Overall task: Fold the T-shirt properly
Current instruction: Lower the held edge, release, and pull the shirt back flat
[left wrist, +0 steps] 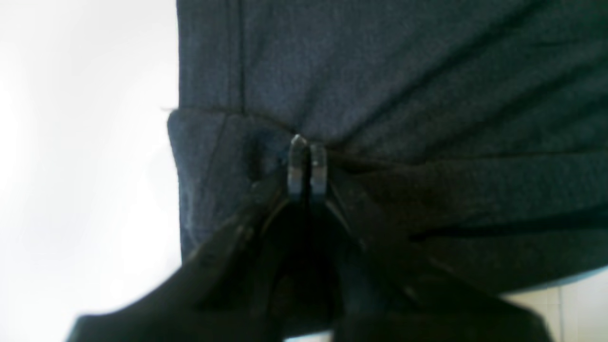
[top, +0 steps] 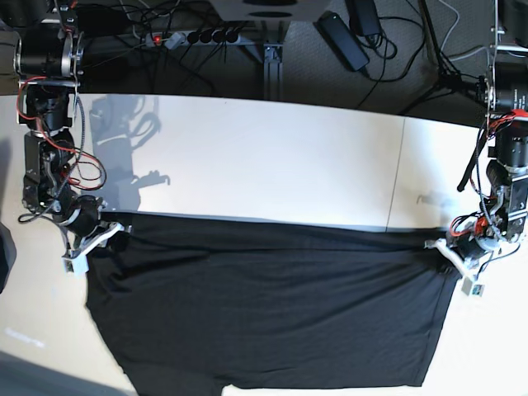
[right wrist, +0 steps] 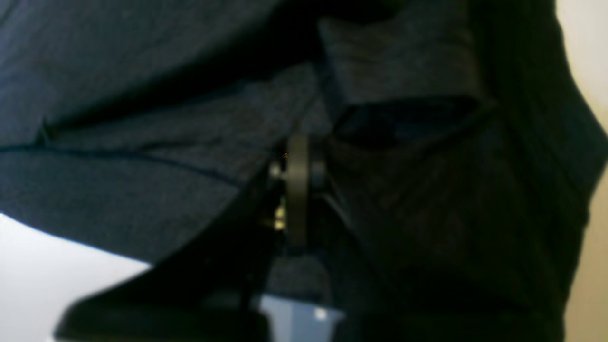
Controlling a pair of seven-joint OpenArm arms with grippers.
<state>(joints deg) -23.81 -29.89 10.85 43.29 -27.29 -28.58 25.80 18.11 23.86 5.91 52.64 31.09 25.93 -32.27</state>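
Note:
The T-shirt (top: 272, 305) is a wide sheet of black cloth stretched across the white table (top: 264, 165), and only the left part of its lower edge runs out of the base view. No print shows. My left gripper (top: 444, 247) is shut on the shirt's far right corner. In the left wrist view its fingertips (left wrist: 308, 154) pinch bunched charcoal cloth (left wrist: 403, 85), with creases fanning away from them. My right gripper (top: 103, 235) is shut on the far left corner. In the right wrist view its closed fingers (right wrist: 299, 166) are buried in dark folds (right wrist: 142, 180).
A seam (top: 398, 177) crosses the table on the right. Behind the far edge lie a power strip (top: 194, 37), cables and a black adapter (top: 342, 37) on the floor. A dark object (top: 4, 256) shows at the left border.

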